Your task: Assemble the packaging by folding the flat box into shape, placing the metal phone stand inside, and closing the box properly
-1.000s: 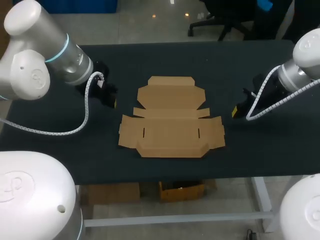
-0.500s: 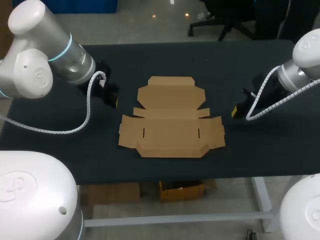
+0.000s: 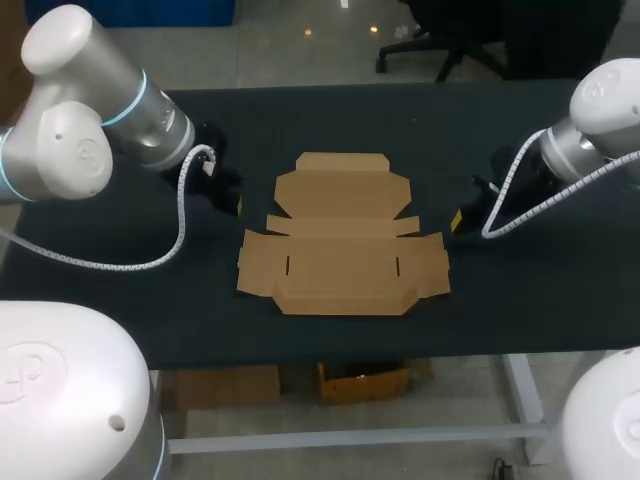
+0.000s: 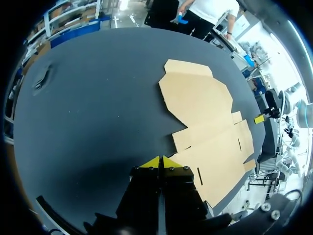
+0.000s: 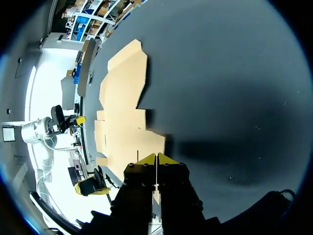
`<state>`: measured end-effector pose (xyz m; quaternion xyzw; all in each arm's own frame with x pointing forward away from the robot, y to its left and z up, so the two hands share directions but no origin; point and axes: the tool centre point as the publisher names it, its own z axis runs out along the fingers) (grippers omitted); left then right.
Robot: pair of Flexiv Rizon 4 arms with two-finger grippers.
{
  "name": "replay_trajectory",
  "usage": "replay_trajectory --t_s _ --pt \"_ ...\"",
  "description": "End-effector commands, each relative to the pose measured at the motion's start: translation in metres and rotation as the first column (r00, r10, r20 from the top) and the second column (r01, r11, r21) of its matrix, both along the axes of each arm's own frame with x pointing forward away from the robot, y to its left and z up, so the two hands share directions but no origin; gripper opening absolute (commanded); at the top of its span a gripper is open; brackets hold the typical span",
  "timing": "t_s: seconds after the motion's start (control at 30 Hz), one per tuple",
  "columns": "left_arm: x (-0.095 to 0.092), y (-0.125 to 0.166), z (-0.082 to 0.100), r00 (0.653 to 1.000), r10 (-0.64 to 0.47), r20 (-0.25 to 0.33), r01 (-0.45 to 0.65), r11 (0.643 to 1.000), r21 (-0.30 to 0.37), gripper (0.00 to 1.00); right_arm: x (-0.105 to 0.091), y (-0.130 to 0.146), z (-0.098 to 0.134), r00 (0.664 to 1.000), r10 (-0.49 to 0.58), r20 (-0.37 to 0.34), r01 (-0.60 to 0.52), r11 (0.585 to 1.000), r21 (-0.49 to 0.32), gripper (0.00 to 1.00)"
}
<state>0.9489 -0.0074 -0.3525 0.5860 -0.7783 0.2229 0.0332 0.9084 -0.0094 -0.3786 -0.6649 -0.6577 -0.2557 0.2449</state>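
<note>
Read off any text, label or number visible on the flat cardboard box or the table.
None readable.
The flat brown cardboard box is plain board, no print.
The black table carries no label or sign.
The round embossed mark on the white arm housing is too blurred to read.

You are sliding your left gripper (image 3: pixel 237 205) toward 3 o'clock in the head view, bringing it nearer the left edge of the cardboard box (image 3: pixel 343 240). You are edging your right gripper (image 3: pixel 457 219) toward 9 o'clock, its arm swinging in with it, closing on the box's right flap.
</note>
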Motion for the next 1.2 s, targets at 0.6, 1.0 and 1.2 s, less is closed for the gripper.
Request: replay_trajectory --t_s 0.6,1.0,1.2 --pt "0.017 -0.019 -0.03 0.997 -0.079 -0.014 0.078 0.995 -0.061 0.0 0.02 0.01 -0.017 0.999 0.034 -0.014 -0.034 0.999 0.034 0.0" --pt "0.027 -0.026 -0.04 0.995 -0.088 -0.042 0.085 0.993 -0.08 0.0 0.023 0.012 -0.021 0.999 0.032 -0.019 -0.031 0.998 0.047 0.0" --pt "0.031 -0.029 -0.044 0.996 -0.079 -0.051 0.074 0.992 -0.098 0.0 0.024 0.014 -0.024 0.999 0.032 -0.022 -0.031 0.998 0.053 0.0"
